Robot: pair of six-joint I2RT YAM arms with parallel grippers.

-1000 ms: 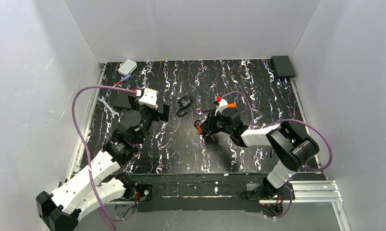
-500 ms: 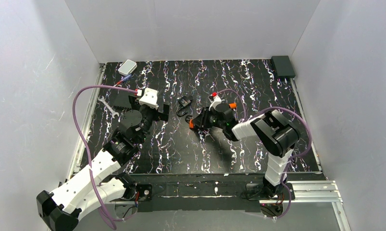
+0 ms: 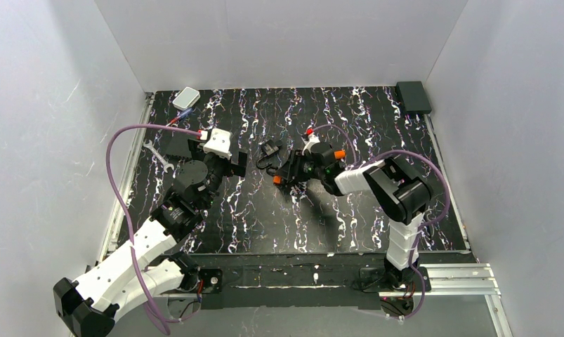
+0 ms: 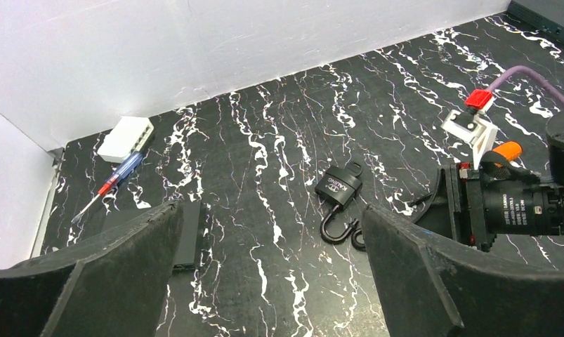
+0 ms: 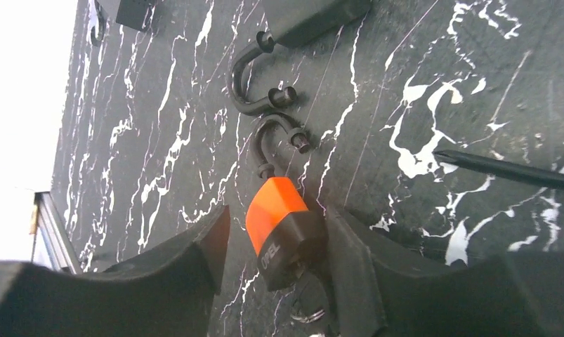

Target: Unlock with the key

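The small orange padlock [image 5: 275,210] has a black base and an open shackle. It lies between my right gripper's [image 5: 275,225] fingers, leaning on the right finger [image 5: 352,260], with a gap to the left finger. The key's black head [image 5: 312,281] with its ring sits under the padlock's base; the blade is hidden. In the top view the orange padlock [image 3: 276,179] is at the right gripper's [image 3: 282,175] tip. A black padlock [image 4: 338,189] with an open shackle lies just beyond it. My left gripper [image 4: 272,217] is open and empty, hovering left of the black padlock [image 3: 268,149].
A thin screwdriver with an orange handle [image 3: 338,153] lies by the right arm, its dark shaft [image 5: 503,172] on the mat. A blue-handled screwdriver [image 4: 114,184], a white box [image 4: 126,137] and a silver wrench [image 3: 156,154] lie at the far left. A black box [image 3: 413,96] sits in the far right corner.
My right gripper has moved left towards the black padlock, and the orange padlock has moved with it. The left arm has not moved.
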